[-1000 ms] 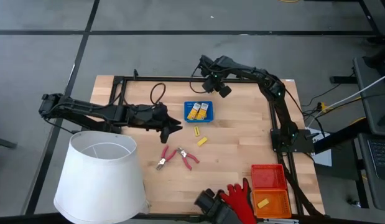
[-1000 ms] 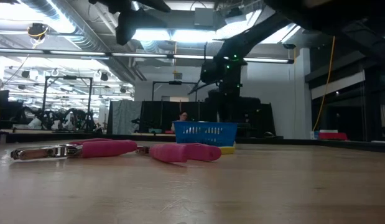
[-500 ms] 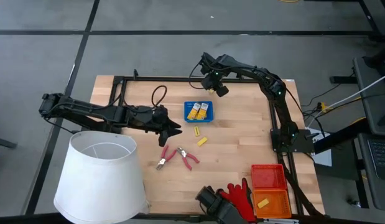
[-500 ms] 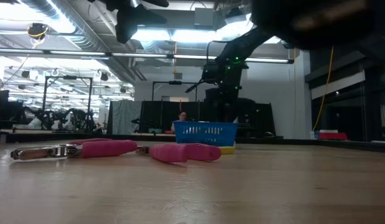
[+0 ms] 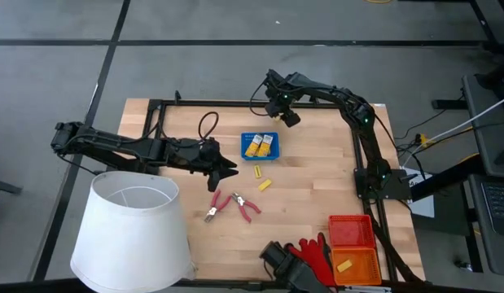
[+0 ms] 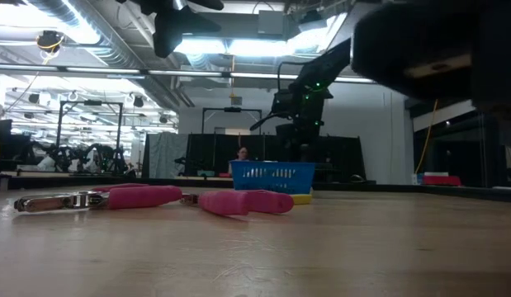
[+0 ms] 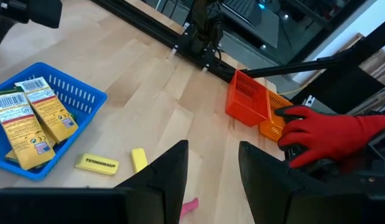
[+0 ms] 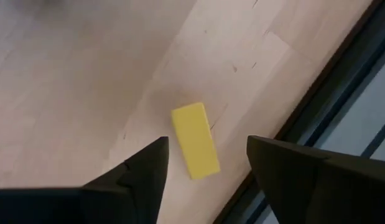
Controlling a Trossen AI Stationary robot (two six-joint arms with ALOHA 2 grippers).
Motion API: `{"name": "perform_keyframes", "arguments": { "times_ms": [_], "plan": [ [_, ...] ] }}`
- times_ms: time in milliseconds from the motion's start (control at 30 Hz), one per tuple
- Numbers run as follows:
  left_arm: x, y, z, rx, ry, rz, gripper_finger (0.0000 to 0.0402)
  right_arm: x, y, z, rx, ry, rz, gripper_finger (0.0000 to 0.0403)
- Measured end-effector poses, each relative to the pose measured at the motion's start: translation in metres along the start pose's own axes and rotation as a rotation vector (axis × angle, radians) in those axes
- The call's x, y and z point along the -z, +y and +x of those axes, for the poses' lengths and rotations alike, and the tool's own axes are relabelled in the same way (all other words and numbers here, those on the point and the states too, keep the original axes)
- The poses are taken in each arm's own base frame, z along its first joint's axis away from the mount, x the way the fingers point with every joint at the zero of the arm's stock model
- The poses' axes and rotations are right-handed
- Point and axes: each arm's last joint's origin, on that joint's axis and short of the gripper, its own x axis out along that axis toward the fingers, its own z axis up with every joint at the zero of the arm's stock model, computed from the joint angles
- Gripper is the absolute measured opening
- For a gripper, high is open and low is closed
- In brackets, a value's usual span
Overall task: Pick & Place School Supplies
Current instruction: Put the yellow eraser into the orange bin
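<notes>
You see two matte black arms, thin black cables along links. Green indicator light on right arm wrist. Left tool (image 7: pixel 212 167): two broad dark fingers.

You see the whole table (image 5: pixel 317 203) from straight overhead; the low camera looks level across it, sharing the blue tray (image 5: pixel 260 146) with the left wrist's close view.

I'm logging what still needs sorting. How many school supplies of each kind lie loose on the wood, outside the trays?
Red-handled pliers: 2
Labelled yellow pack: 1
Plain yellow blocks: 2, the second seen only in the right wrist view
Total: 5
</notes>
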Motion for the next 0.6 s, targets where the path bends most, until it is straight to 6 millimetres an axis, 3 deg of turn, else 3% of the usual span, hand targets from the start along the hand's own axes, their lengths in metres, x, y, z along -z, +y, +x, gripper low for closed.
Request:
{"name": "perform_keyframes", "arguments": {
  "times_ms": [167,367,600],
  "plan": [
    [0.0,0.0,0.0,-0.001,0.002,-0.001,0.0139,0.003,0.001,0.002,-0.014,-0.021,-0.011,0.0222],
    [0.0,0.0,0.0,-0.001,0.002,-0.01,0.0139,0.01,0.014,0.019,-0.081,0.0,-0.038,0.0214],
    [0.0,0.0,0.0,-0.001,0.002,-0.025,0.0139,0.01,0.011,0.023,-0.024,-0.002,-0.056,0.0214]
  ]
}}
